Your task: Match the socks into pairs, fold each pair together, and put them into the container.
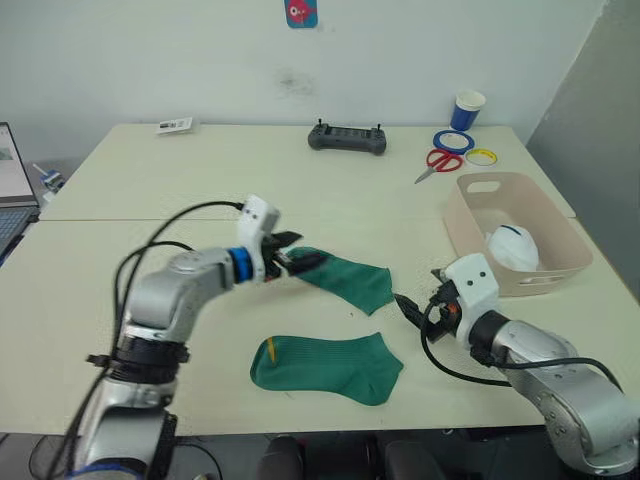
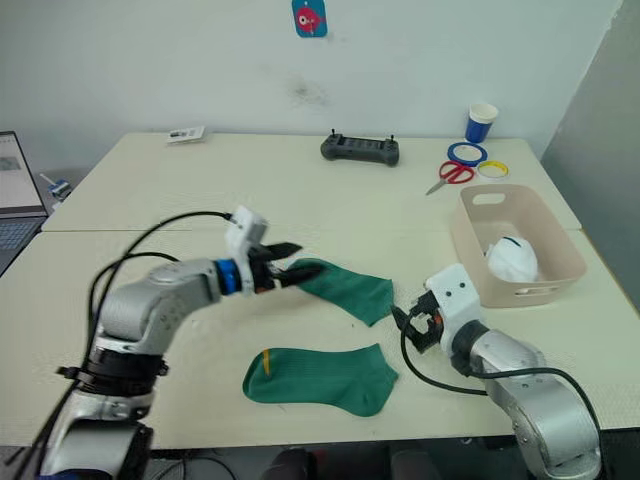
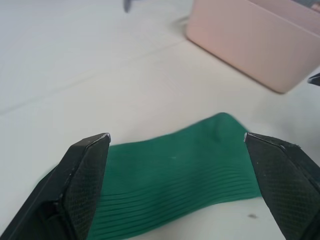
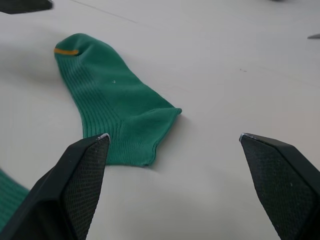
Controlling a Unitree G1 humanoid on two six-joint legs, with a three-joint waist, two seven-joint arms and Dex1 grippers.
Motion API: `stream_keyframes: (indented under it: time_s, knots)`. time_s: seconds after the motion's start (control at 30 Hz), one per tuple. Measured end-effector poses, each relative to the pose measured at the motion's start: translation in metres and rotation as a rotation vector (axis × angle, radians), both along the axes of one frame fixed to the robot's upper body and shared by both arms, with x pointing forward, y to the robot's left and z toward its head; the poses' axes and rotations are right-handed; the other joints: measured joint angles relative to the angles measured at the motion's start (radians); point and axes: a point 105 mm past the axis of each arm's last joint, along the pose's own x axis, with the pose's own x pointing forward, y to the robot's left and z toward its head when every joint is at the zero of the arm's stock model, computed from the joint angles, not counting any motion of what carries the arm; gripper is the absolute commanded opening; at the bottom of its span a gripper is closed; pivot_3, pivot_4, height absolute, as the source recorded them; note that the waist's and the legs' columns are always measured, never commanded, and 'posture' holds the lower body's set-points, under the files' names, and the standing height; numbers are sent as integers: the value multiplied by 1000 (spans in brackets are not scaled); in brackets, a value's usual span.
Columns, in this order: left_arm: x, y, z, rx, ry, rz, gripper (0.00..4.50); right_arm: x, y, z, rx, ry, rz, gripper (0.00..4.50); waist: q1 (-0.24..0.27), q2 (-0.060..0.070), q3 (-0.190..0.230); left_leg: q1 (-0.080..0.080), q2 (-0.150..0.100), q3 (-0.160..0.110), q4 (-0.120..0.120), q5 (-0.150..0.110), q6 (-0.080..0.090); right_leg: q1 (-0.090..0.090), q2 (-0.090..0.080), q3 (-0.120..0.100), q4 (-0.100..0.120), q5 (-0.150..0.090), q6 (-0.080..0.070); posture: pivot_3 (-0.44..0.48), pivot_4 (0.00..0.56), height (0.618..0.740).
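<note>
Left claw (image 1: 290,256) spread wide, fingers either side of the toe end of the upper green sock (image 1: 350,281), nothing pinched, sock flat on the bench (image 1: 200,180). Right claw (image 1: 412,308) also wide open and empty, just off that sock's cuff at about 4 o'clock. Second green sock (image 1: 330,367), yellow mark on it, lies at 6 o'clock from the first. Container (image 1: 560,262) at 3 o'clock, a white sock bundle (image 1: 513,247) inside.
</note>
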Motion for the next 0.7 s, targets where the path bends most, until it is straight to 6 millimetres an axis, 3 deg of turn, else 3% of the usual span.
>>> stream_keyframes:
  time_s: [0.2,0.3,0.53,0.67,0.7]
  knots:
    - [-37,21,-19,133,35,-235,4470,25,15,-21,98,45,-78,4500,-6,0,0,-5,1,1,-1,0,0,-5,0,0,0,-1,-1,0,150,740]
    - [-55,25,-20,167,61,-322,4500,30,23,-34,120,93,-82,3875,-5,0,0,-6,1,0,-1,0,0,-6,0,-1,0,-1,-2,0,150,740]
    - [-68,31,-21,197,49,-344,4500,28,42,-44,97,144,21,1336,-6,1,1,-5,1,0,0,0,0,-6,0,-1,2,-1,-2,0,150,740]
    - [-79,30,-21,184,39,-347,4500,29,40,-41,53,135,71,38,-8,1,1,-6,1,0,-1,0,0,-6,0,-1,1,-1,-2,0,150,740]
    - [-80,31,-23,184,41,-339,4500,30,37,-39,38,130,81,16,-9,1,1,-5,1,0,-1,0,0,-6,0,-1,1,-1,-2,0,150,740]
